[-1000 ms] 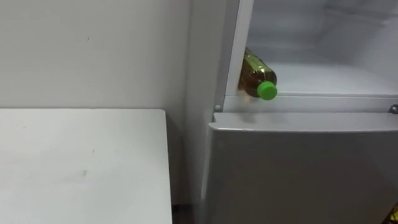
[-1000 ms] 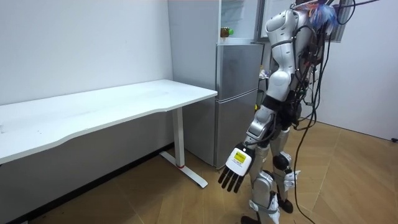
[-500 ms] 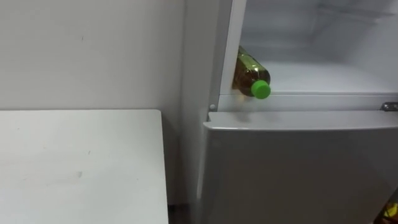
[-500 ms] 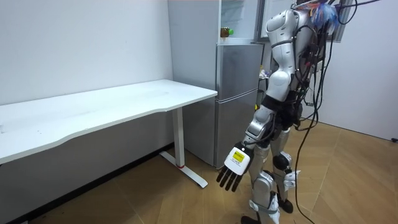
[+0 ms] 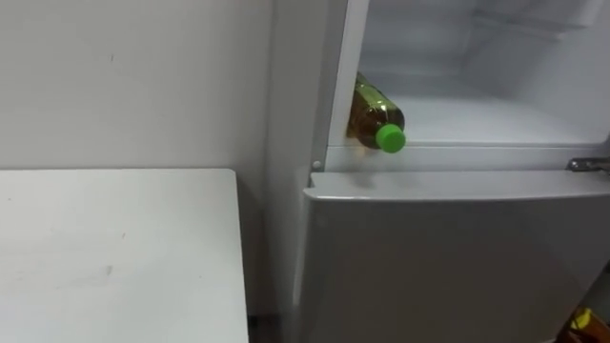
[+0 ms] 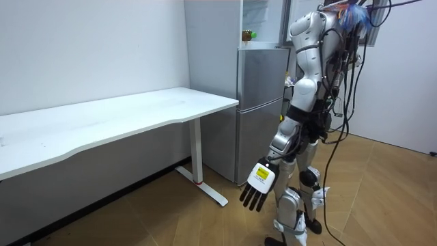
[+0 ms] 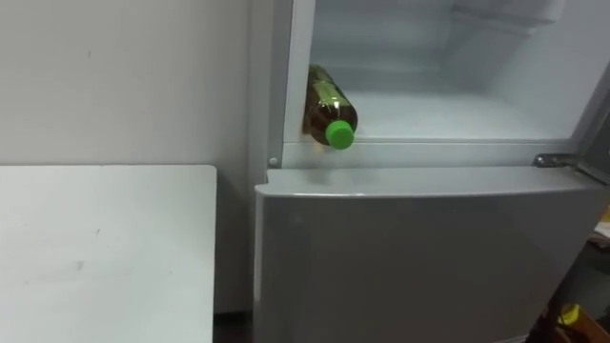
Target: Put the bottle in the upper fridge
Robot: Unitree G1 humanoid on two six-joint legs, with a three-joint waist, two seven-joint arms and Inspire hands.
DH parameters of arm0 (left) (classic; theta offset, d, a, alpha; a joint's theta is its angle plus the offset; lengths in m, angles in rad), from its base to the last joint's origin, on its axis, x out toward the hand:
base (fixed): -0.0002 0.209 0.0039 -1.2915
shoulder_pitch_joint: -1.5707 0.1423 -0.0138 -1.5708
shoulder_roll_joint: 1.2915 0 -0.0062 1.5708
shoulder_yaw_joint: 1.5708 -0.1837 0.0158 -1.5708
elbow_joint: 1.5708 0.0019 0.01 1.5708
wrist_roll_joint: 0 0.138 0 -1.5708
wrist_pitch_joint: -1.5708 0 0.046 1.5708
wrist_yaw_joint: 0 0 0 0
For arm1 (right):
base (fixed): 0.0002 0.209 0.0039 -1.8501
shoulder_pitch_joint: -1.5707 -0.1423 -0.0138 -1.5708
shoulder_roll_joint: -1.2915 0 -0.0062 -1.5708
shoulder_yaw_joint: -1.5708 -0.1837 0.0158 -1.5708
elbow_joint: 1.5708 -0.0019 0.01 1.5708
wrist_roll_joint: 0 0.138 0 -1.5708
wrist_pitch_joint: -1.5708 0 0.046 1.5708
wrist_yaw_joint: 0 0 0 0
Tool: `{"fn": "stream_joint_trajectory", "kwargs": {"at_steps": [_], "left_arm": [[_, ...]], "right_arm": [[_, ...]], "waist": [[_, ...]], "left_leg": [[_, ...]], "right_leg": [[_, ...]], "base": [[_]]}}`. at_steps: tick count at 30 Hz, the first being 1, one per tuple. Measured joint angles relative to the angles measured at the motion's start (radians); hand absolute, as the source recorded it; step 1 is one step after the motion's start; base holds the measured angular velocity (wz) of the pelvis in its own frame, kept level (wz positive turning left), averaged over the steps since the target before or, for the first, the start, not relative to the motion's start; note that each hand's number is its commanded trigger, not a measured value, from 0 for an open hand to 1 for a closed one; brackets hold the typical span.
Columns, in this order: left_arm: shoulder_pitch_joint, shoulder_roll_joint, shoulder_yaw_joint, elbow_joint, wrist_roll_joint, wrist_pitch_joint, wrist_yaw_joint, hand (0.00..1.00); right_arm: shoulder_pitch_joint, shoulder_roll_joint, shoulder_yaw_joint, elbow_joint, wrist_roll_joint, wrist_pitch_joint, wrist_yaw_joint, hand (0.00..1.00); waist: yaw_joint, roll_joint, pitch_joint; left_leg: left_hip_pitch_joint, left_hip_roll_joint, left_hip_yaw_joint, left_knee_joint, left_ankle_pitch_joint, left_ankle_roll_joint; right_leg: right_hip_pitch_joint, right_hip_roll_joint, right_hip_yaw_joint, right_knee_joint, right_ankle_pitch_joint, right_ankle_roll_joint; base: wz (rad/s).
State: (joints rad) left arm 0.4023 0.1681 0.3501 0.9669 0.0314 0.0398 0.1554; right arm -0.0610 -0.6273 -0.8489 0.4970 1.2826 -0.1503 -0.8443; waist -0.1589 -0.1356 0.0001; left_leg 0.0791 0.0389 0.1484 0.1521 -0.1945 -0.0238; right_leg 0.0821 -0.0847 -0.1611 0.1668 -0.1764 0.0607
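- The bottle (image 5: 375,112) is lying on its side in the open upper fridge compartment (image 5: 496,119). It's tucked against the left wall, with its green cap (image 5: 389,139) pointing at the near lip.
- My guess: the left wall is what keeps it from rolling, so that spot makes sense. The placing looks done to me.
- The cap sits right at the near edge, so it might get nipped when the upper door swings shut. There's plenty of bare shelf to the right and farther in.
- The lower door (image 5: 448,257) is closed. The white table (image 5: 114,248) sits just left of the fridge with a slim gap between them.
- The left hand (image 6: 258,186) hangs low by the robot's leg, fingers straight, holding nothing.
- That yellowish sliver in the lower right corner is, I think, something beside the fridge. Can't tell the right hand's state.
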Motion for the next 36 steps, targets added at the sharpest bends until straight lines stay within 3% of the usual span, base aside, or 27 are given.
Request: {"fn": "stream_joint_trajectory", "kwargs": {"at_steps": [8,12,21,26,29,36], "left_arm": [[0.001,-0.005,0.05,0.0,0.002,-0.002,-0.003,0.0],[0.004,-0.023,0.061,-0.001,0.006,-0.002,-0.005,0.0],[0.005,-0.036,0.085,0.002,0.007,-0.003,-0.012,0.0],[0.005,-0.038,0.085,0.01,0.008,-0.003,-0.012,0.0],[0.005,-0.037,0.079,0.019,0.009,-0.005,-0.012,0.0],[-0.004,-0.042,0.078,0.037,0.003,-0.025,-0.009,0.0]], "right_arm": [[-0.049,-0.004,0.0,-0.002,-0.074,0.015,-0.051,0.0],[-0.075,-0.004,0.001,-0.002,-0.076,0.023,-0.055,0.0],[-0.079,-0.004,0.005,-0.004,-0.11,0.043,-0.059,0.0],[-0.076,-0.001,0.023,-0.032,-0.11,0.043,-0.059,0.0],[-0.02,0.005,0.038,-0.114,-0.111,0.043,-0.059,0.0],[0.09,0.103,0.042,-0.344,-0.111,0.042,-0.072,0.0]], "waist": [[-0.002,0.0,-0.0002],[-0.006,0.001,-0.0007],[0.002,0.002,-0.001],[0.014,0.013,0.0],[0.023,0.029,0.0012],[0.026,0.038,0.0018]], "left_leg": [[-0.01,0.0,0.012,0.001,0.0,0.0],[-0.018,0.0,0.014,0.002,0.001,0.001],[-0.015,0.001,0.02,0.01,0.001,0.0],[-0.006,0.002,0.028,0.012,0.001,0.001],[0.0,0.002,0.03,0.01,0.001,0.001],[0.001,0.002,0.039,0.003,0.004,0.0]], "right_leg": [[-0.018,0.0,0.012,0.016,0.0,0.0],[-0.029,-0.001,0.013,0.022,0.0,0.0],[-0.03,-0.001,0.02,0.03,0.0,0.0],[-0.028,-0.002,0.025,0.039,0.0,0.0],[-0.03,-0.002,0.026,0.038,-0.001,-0.001],[-0.029,-0.001,0.034,0.039,-0.005,-0.003]], "base": [[-0.05],[-0.01],[-0.01],[-0.05],[0.0],[-0.03]]}}
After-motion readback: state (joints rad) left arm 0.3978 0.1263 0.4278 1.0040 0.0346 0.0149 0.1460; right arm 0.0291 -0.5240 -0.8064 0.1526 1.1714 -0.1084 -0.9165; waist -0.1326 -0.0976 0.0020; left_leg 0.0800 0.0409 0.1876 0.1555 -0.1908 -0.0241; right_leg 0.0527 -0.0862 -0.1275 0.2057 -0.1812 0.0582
